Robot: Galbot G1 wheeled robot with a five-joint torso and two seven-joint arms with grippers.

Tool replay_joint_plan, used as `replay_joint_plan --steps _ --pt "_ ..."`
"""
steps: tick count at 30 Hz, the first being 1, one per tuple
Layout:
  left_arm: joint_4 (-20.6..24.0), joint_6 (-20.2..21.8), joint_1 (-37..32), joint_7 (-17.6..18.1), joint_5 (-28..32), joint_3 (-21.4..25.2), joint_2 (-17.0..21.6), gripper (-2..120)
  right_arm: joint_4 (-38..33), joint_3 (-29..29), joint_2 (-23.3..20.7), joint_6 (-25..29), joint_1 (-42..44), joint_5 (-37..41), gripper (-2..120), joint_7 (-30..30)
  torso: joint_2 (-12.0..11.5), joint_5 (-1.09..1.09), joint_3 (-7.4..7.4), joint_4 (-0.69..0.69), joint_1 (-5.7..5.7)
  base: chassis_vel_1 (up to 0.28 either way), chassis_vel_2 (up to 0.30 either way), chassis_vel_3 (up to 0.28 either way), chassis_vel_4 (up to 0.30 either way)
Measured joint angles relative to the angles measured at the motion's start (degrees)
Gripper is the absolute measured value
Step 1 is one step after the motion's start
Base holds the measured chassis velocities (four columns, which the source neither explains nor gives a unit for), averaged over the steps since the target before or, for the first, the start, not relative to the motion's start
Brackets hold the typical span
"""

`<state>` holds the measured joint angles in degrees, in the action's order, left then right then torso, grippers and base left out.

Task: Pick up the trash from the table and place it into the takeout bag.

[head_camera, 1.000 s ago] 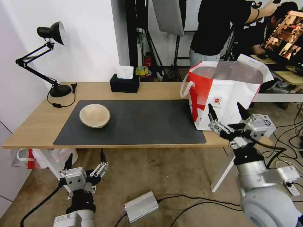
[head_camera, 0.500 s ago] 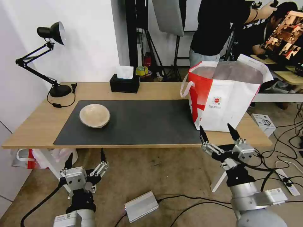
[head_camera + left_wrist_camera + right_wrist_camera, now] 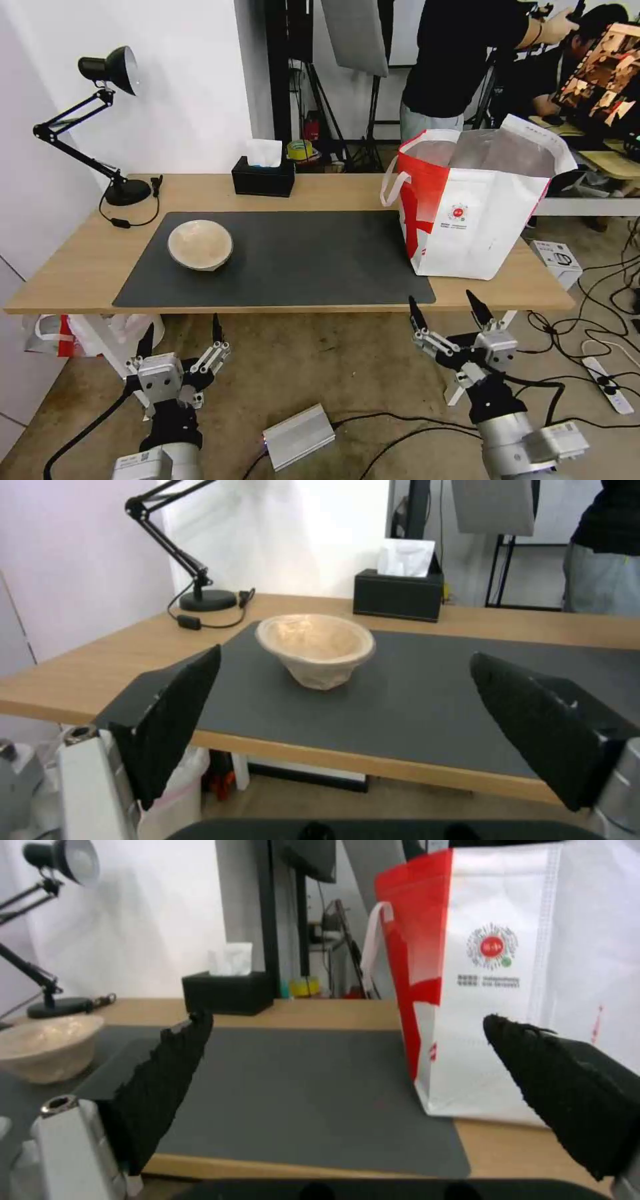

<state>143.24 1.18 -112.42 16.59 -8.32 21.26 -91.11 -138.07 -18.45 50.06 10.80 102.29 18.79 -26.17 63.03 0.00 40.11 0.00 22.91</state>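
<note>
One piece of trash is lying on the table (image 3: 80,267): a shallow tan bowl (image 3: 200,245), sitting on the left part of the dark grey mat (image 3: 300,267), well apart from the takeout bag (image 3: 473,220) standing open at the table's right end. Head view: the left gripper (image 3: 180,340) is hanging below the table's front edge under the bowl, fingers spread and holding nothing; the right gripper (image 3: 445,317) is hanging below the edge near the bag, fingers likewise apart and empty. A black desk lamp (image 3: 100,120) and a black tissue box (image 3: 263,175) are occupying the back of the tabletop.

Left wrist view: the bowl (image 3: 315,647) is appearing between the parted fingers (image 3: 177,715), upright, with a thin, slightly crumpled wall. It is probably light and easily crushed; pinching the rim gently looks the soundest hold.

Right wrist view: the bag (image 3: 527,970) is showing its red side panel and round logo, its soft walls likely yielding under contact. The mat (image 3: 300,1080) is lying flat; cables and a metal box are cluttering the floor in the head view.
</note>
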Motion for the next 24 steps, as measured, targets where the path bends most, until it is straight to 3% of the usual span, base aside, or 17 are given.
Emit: replay_joint_plan --steps 24 --pt "0.0 0.01 0.06 0.0 0.09 0.26 0.0 100 0.65 1.46 0.88 -1.59 1.56 -1.1 100 -2.08 0.0 0.0 0.0 0.0 0.0 0.0 0.0 0.0 0.0"
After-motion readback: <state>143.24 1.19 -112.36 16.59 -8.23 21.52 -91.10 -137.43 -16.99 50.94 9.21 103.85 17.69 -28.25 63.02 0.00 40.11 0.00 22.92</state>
